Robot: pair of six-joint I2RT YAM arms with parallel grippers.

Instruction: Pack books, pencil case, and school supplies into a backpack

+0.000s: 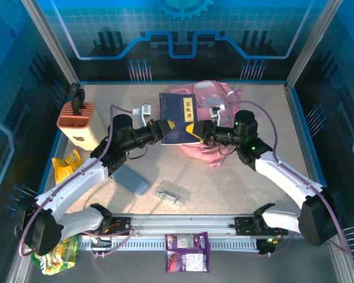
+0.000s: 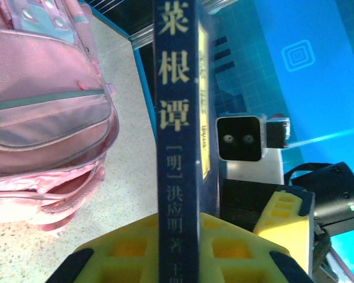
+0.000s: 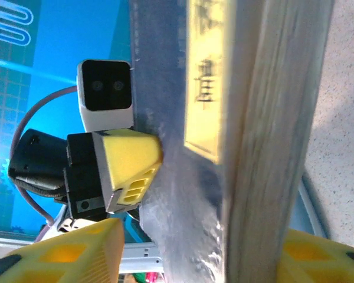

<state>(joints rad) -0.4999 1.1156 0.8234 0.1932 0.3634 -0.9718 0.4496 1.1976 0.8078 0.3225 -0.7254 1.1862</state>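
Note:
A dark navy book (image 1: 178, 113) with pale lettering is held up flat above the table, just in front of the pink backpack (image 1: 219, 94). My left gripper (image 1: 164, 128) is shut on the book's spine end (image 2: 177, 88), yellow pads on both sides. My right gripper (image 1: 203, 133) straddles the book's opposite edge (image 3: 165, 71) with its jaws open; a gap shows beside its left finger (image 3: 76, 253). The backpack (image 2: 47, 88) lies on the table behind the book. The grey-blue pencil case (image 1: 130, 180) and a small clear, silvery supply (image 1: 171, 197) lie near the front.
A beige, orange-topped block (image 1: 76, 122) stands at the left. A yellow snack bag (image 1: 65, 165) lies by the left edge, a green bag (image 1: 56, 259) by the left arm's base, purple packets (image 1: 187, 251) below the front rail. Blue walls enclose the table.

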